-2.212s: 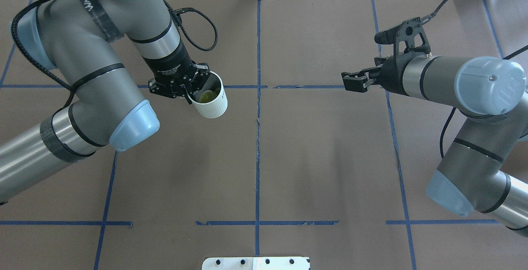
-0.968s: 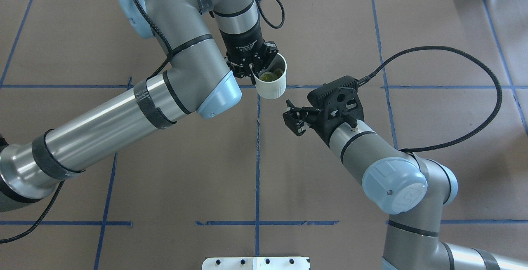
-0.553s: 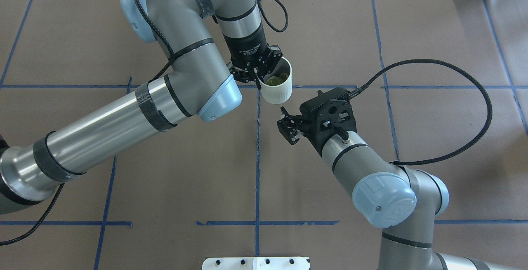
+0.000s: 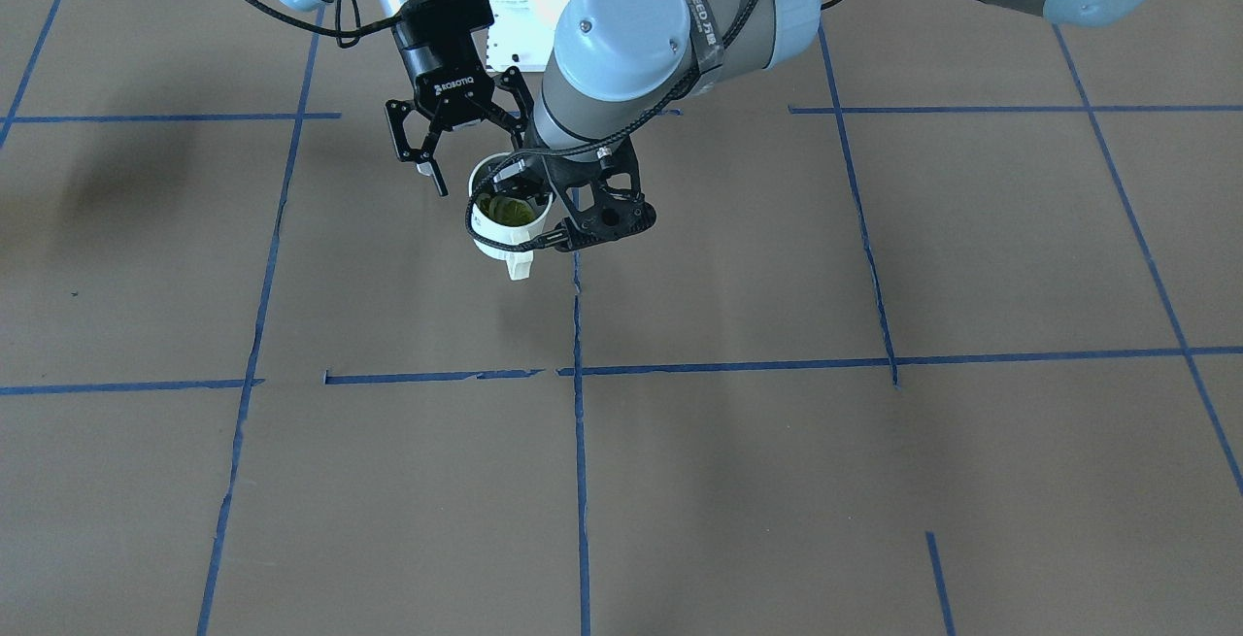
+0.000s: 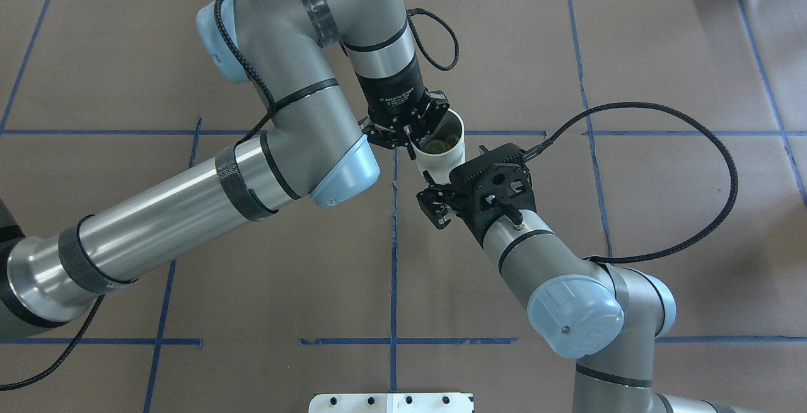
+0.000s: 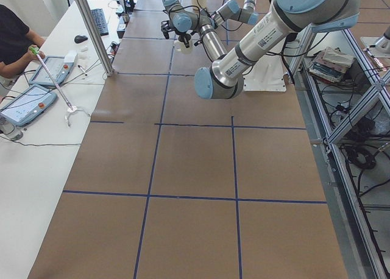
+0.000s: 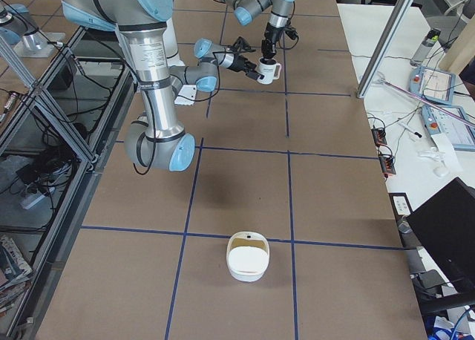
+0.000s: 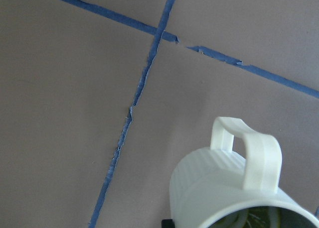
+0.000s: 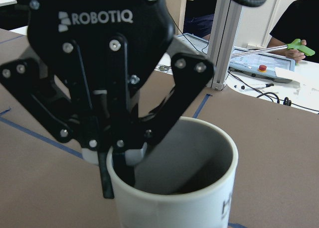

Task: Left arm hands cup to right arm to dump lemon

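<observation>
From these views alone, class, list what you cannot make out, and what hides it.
Cup lettering: right wrist view, cut by the bottom edge.
Lemon: right wrist view, hidden behind the cup's near wall.
Left gripper: front-facing view, mostly under its own wrist.
Right gripper touching cup or not: overhead, its bracket overlaps the cup's base.

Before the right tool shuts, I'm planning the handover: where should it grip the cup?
Probably the cup around its outside, one finger on each side, approaching from the robot's right. The left tool pinches the opposite rim, and the handle juts away from the robot.
</observation>
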Tool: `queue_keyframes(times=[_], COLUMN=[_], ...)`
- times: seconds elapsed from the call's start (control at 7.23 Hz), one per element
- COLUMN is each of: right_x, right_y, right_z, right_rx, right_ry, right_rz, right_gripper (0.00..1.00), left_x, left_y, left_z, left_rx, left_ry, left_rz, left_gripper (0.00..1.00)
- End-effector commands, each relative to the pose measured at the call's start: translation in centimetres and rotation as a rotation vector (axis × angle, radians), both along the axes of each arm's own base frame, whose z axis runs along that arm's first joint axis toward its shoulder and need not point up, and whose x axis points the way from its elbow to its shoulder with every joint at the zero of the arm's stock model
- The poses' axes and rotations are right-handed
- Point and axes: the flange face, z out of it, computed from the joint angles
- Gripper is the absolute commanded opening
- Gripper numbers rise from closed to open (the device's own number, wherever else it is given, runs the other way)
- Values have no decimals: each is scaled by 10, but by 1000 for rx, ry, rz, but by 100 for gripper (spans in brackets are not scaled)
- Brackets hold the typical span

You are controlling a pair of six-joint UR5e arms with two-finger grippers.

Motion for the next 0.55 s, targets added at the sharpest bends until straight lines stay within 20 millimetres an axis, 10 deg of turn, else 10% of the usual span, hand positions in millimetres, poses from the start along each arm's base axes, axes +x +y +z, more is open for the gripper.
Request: queue_keyframes(times=[0.0, 0.41], right_x=[-2, -4], right_y=[2, 3], right_z=[1, 1], right_rx=[-1, -1], right_ry=[3, 3], right_rz=[-4, -7], right_gripper=[99, 99], left_x=[0, -2], left_y=[10, 16], left_z=[-7, -14], left_rx=[5, -1], left_ry=[17, 40], left_rz=[17, 40], left_gripper=[1, 3])
